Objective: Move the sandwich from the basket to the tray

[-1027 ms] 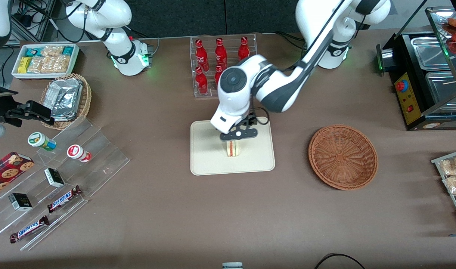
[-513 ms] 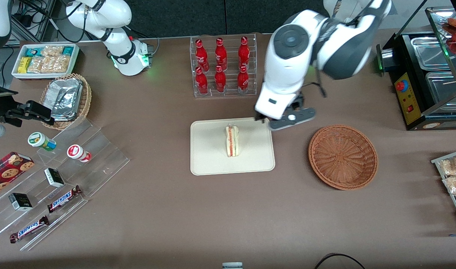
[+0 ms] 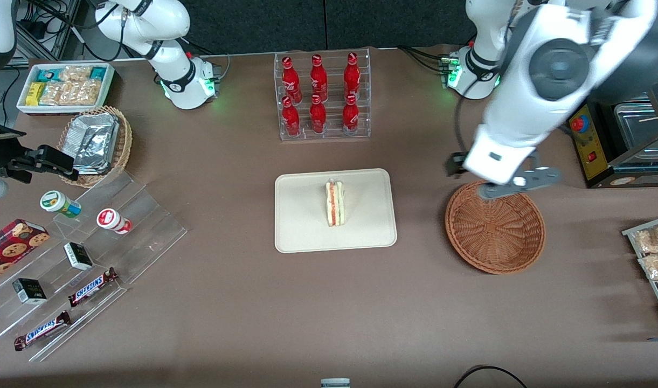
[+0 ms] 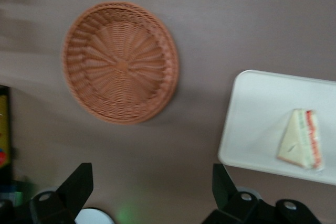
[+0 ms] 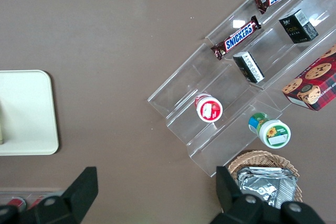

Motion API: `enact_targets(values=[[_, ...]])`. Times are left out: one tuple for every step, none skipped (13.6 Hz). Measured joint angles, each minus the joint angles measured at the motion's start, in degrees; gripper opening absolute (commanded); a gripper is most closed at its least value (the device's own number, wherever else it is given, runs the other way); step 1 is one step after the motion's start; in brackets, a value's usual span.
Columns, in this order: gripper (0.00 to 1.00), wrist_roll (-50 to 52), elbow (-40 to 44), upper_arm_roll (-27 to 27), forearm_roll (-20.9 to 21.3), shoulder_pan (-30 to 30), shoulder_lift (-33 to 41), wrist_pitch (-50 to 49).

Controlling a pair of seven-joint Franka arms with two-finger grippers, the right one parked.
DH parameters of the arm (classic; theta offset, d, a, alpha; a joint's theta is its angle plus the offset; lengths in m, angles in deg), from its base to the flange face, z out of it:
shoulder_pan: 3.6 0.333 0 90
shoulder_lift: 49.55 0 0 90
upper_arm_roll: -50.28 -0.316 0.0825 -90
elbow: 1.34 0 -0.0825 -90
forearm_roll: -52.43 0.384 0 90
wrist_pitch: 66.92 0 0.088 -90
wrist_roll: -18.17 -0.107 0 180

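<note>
Browns, creams and reds on a taupe bench [image 3: 242, 302]

The sandwich [image 3: 334, 203] is pale white bread with red-pink and yellowish stripes; the tray [image 3: 302, 231] is plain cream-white; the basket [image 3: 494, 226] is reddish-brown woven wicker with radiating ribs. The tool [image 3: 514, 185], above the basket's rim farther from the front camera, is black under a white arm. The bottles [image 3: 318, 91] are glossy red.

Clear acrylic rack of red cola bottles [image 3: 319, 97] at top centre of the frame, tan wicker basket of foil packets [image 3: 95, 144] and clear stepped snack display [image 3: 145, 226] toward the parked arm's end
</note>
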Motion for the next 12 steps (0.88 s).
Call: enact_targets(values=[[1.0,-3.81,0.0,-0.05,-0.19,2.09,0.54,-1.29],[1.0,-7.45,-0.01,-0.18,-0.34,3.99,0.97,-2.54],[1.0,-10.7,-0.02,-0.68,-0.41,5.42,1.38,-3.45],[1.0,-14.01,-0.03,-2.02,-0.47,6.2,1.76,-3.88],[1.0,-17.26,-0.04,-3.83,-0.6,6.53,2.12,-4.09],[1.0,-20.24,-0.06,-5.53,-0.9,6.81,2.47,-4.16],[1.0,-22.78,-0.08,-7.13,-1.42,7.07,2.77,-4.19],[1.0,-24.79,-0.1,-8.83,-2.17,7.15,2.96,-4.25],[1.0,-26.72,-0.1,-10.46,-2.94,7.18,3.0,-4.34],[1.0,-28.38,-0.12,-11.65,-3.29,7.2,3.0,-4.36],[1.0,-29.44,-0.14,-12.29,-3.47,7.21,3.0,-4.38],[1.0,-29.75,-0.17,-12.42,-3.5,7.2,2.99,-4.39]])
